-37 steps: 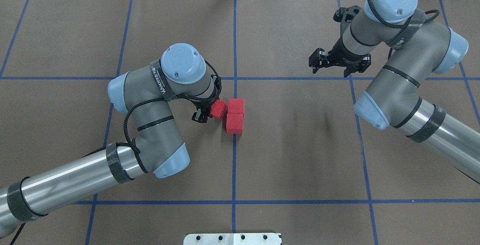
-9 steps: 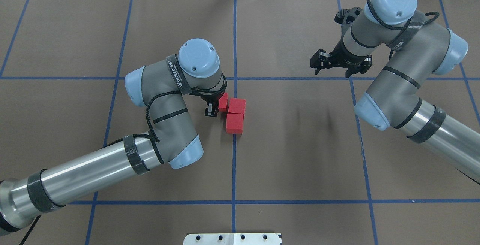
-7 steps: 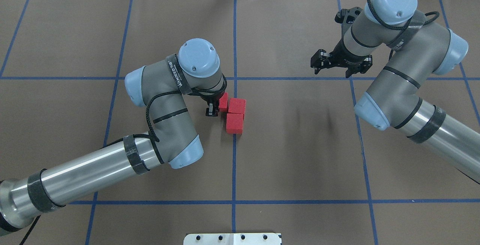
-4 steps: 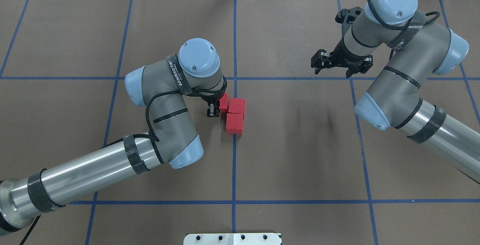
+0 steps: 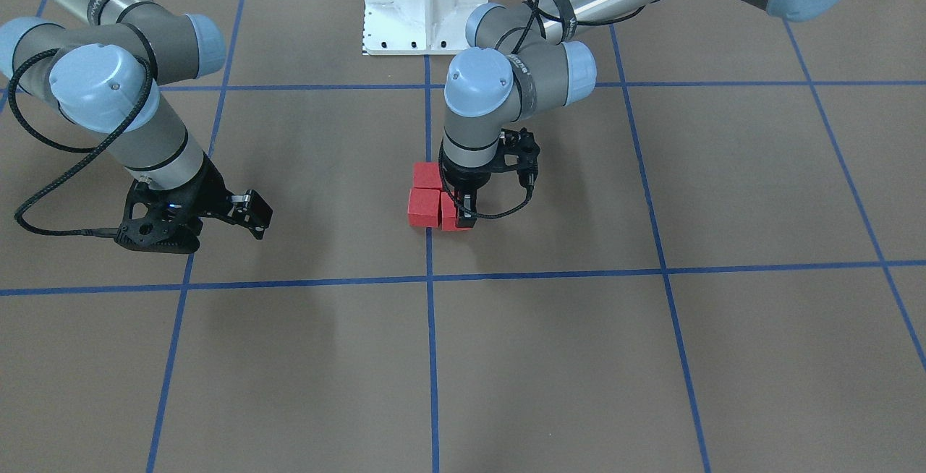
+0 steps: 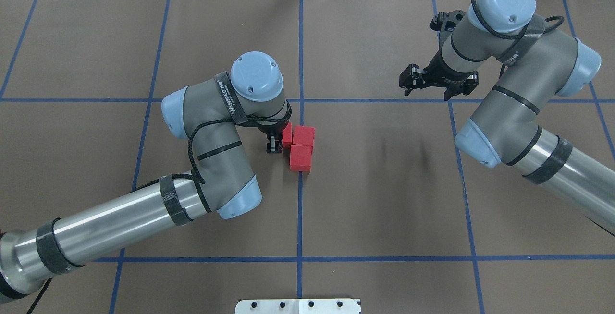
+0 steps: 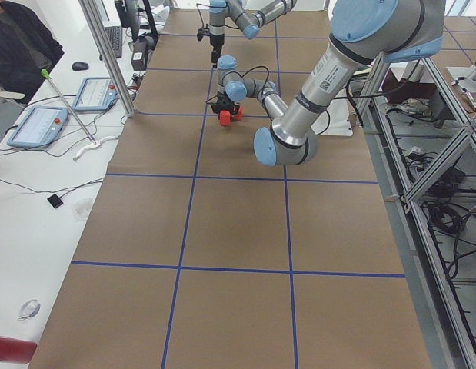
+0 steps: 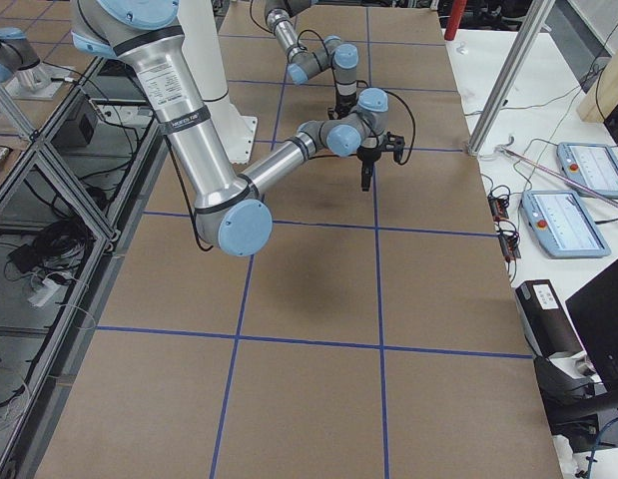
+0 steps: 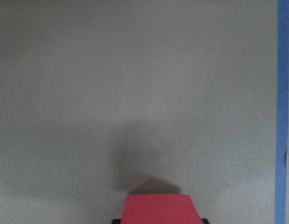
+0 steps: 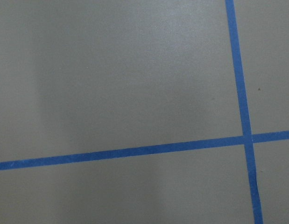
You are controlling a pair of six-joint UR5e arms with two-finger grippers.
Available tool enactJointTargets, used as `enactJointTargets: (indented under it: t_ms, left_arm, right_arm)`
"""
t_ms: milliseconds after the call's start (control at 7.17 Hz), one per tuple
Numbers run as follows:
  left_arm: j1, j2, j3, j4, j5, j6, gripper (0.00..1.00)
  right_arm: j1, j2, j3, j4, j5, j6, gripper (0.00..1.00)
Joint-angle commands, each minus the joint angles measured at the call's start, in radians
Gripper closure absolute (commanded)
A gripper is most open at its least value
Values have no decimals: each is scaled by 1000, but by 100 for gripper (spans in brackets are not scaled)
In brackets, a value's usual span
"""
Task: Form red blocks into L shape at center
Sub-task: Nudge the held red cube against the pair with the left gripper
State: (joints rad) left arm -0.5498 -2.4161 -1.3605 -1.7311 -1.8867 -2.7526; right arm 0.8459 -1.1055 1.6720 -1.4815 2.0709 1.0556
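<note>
Overhead exterior view, logged from the robot's side outward: one white base plate (image 6: 298, 306) at the near edge, three red blocks, two grippers. The nearest block (image 6: 301, 158) lies flat on the brown surface (image 6: 375, 199), on the vertical blue tape line (image 6: 300, 218) that marks the center. The second block (image 6: 303, 136) sits directly beyond it, sides touching, also on the line. The third block (image 6: 287, 135) is against the second block's left side, so the three make an L. The left gripper (image 6: 277, 141) is narrowed onto this third block and pinches it. One black finger (image 6: 272, 145) shows at the block's near-left corner; the other is hidden under the wrist. The left wrist view agrees: the block's red face fills the bottom middle between the finger tips. Cannot tell whether the third block rests on the surface or hangs just above it. Farther out and well to the right, the right gripper (image 6: 435, 88) hangs above a tape crossing (image 10: 247, 138), fingers spread wide, gripping and touching nothing.
</note>
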Motion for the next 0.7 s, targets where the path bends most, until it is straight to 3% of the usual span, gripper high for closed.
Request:
enactJointTargets:
  t_ms: [0, 558]
  left_arm:
    - [1, 2, -2, 5, -14, -1, 100]
    - [1, 2, -2, 5, -22, -1, 100]
  right_arm:
    - [1, -10, -11, 42, -2, 3, 1]
    - [1, -17, -17, 84, 0, 9, 1]
